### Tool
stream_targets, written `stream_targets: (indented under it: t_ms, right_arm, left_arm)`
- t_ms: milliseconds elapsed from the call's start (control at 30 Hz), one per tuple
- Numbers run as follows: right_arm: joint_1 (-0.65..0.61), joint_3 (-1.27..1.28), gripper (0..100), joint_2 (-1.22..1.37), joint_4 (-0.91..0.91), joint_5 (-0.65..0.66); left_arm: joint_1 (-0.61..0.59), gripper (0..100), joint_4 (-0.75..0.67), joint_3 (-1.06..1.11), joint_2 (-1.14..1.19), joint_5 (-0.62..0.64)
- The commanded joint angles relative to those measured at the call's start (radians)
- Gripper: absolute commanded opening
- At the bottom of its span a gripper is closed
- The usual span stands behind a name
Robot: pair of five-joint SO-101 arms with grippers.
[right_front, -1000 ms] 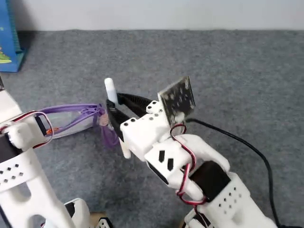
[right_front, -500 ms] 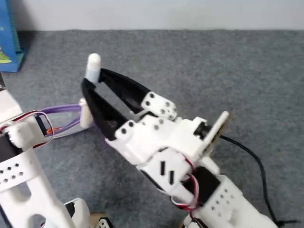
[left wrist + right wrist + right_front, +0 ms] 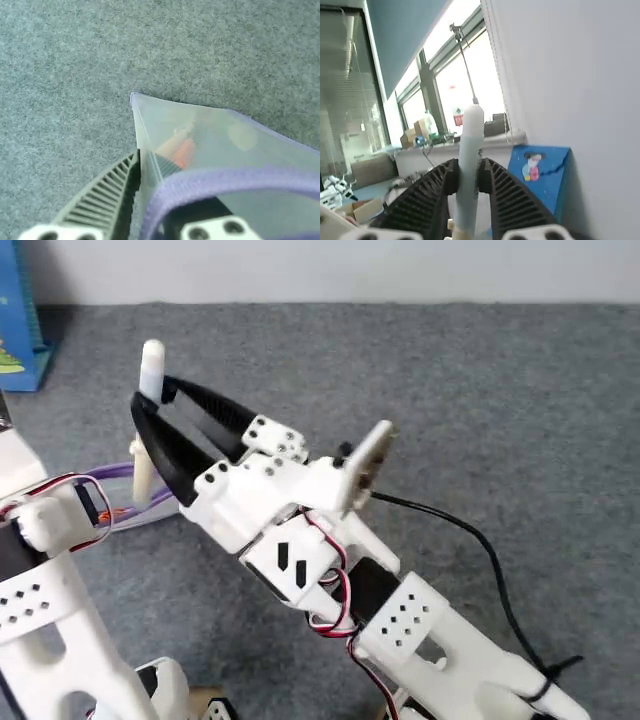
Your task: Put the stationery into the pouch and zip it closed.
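Open carpet lies right; pouch and blue box crowd the left.

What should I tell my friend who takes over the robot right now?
Left hand: shut on the edge of the pouch.
Right hand: shut on the white pen, raised close to the pouch.
Done: an orange thing lies inside the pouch; the pen is picked up.
Left to do: put the pen in, then zip the pouch closed.

Office — glass partitions, big windows
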Motion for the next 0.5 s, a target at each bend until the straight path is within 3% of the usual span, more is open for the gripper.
stream_targets:
  t_ms: [0, 233, 467]
  right_arm:
    - [-0.007, 0.051, 0.7, 0.001, 0.005, -0.014]
    - [-0.007, 0.207, 0.7, 0.002, -0.136, -0.014]
    - [-0.001, 0.146, 0.7, 0.002, -0.147, -0.011]
  left_arm:
    - [0.0, 1, -0.018, 0.004, 0.014, -0.009]
    - [0.0, 1, -0.018, 0.004, 0.014, -0.009]
    - [0.0, 1, -0.018, 0.004, 0.014, -0.009]
